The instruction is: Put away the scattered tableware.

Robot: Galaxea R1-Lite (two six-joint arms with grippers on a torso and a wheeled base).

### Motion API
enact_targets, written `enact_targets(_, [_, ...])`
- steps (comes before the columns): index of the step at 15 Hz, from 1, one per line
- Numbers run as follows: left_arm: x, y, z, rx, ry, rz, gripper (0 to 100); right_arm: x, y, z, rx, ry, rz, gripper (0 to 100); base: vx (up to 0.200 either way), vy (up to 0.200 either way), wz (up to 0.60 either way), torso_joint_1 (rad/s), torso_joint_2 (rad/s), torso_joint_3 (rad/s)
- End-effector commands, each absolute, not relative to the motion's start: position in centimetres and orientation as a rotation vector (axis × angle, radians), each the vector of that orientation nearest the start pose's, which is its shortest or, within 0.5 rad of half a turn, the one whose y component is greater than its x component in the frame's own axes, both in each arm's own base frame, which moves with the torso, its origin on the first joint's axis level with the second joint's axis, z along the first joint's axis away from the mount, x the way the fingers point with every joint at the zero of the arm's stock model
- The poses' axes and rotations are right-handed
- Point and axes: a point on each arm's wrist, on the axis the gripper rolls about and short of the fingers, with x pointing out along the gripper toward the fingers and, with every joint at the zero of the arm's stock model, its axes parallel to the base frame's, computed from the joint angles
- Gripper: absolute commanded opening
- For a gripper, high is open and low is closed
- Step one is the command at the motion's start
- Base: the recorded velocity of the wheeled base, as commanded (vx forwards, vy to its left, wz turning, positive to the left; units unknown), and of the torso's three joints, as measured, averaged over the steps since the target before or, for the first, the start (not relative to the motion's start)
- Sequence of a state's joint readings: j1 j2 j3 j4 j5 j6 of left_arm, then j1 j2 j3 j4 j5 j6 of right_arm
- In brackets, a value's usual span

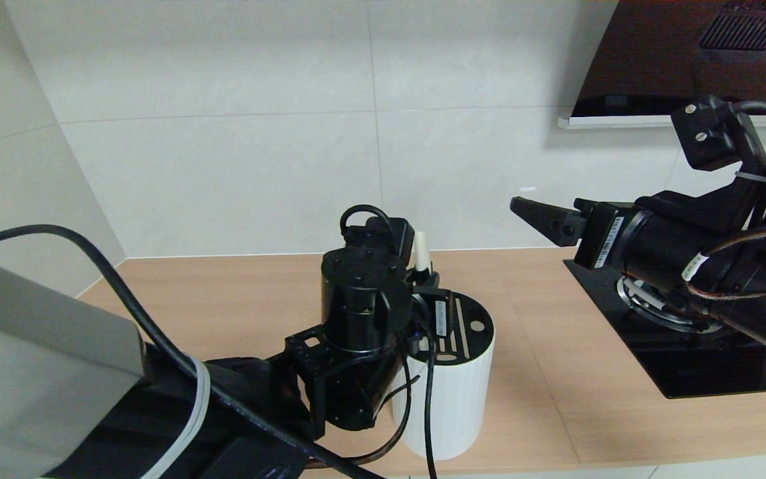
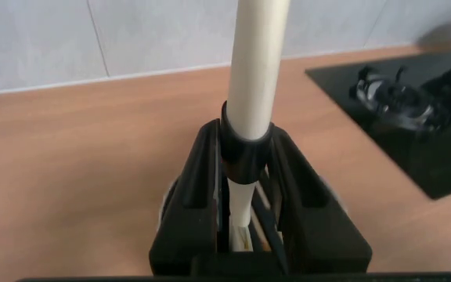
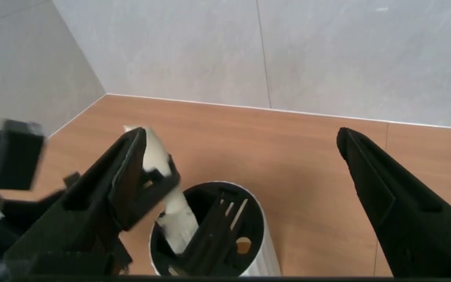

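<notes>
A white cylindrical utensil holder (image 1: 453,392) with a black slotted lid stands on the wooden counter (image 1: 237,299). My left gripper (image 2: 245,168) hovers right over the lid, shut on a cream-handled utensil (image 2: 255,70) with a black collar. The handle stands nearly upright, and its lower end reaches down into a slot of the lid; what the lower end looks like is hidden. The handle's tip (image 1: 421,251) pokes up behind the left wrist. My right gripper (image 1: 549,213) is held in the air to the right of the holder (image 3: 214,235) and higher, open, with nothing between its fingers (image 3: 116,196).
A black cooktop (image 1: 689,366) with a burner is set into the counter at the right. A dark range hood (image 1: 689,60) hangs above it. Tiled walls meet in a corner at the back left. Bare counter lies left of the holder and behind it.
</notes>
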State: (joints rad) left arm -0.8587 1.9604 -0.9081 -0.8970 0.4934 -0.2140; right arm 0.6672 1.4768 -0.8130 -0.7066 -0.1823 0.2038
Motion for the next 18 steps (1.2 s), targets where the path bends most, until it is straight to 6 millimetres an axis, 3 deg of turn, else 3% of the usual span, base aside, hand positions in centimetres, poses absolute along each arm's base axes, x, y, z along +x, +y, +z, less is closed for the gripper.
enact_targets(1, [24.7, -27.1, 14.1, -0.102, 0.175, -0.349, 0, 20.6, 15.7, 25.4, 0.216, 0.014, 0.487, 100, 0.000, 0.000, 0.00, 0.000, 0.00, 0.000])
enact_targets(8, [24.6, -27.0, 13.7, -0.088, 0.187, -0.348, 0, 20.6, 15.7, 25.2, 0.214, 0.019, 0.488, 100, 0.000, 0.000, 0.00, 0.000, 0.00, 0.000])
enact_targets(9, [24.6, -27.0, 13.7, -0.087, 0.187, -0.349, 100, 20.6, 15.7, 25.2, 0.214, 0.019, 0.488, 100, 0.000, 0.000, 0.00, 0.000, 0.00, 0.000])
enact_targets(18, [24.4, -26.8, 14.7, -0.111, 0.158, -0.351, 100, 20.7, 15.8, 25.2, 0.213, 0.021, 0.488, 100, 0.000, 0.000, 0.00, 0.000, 0.00, 0.000])
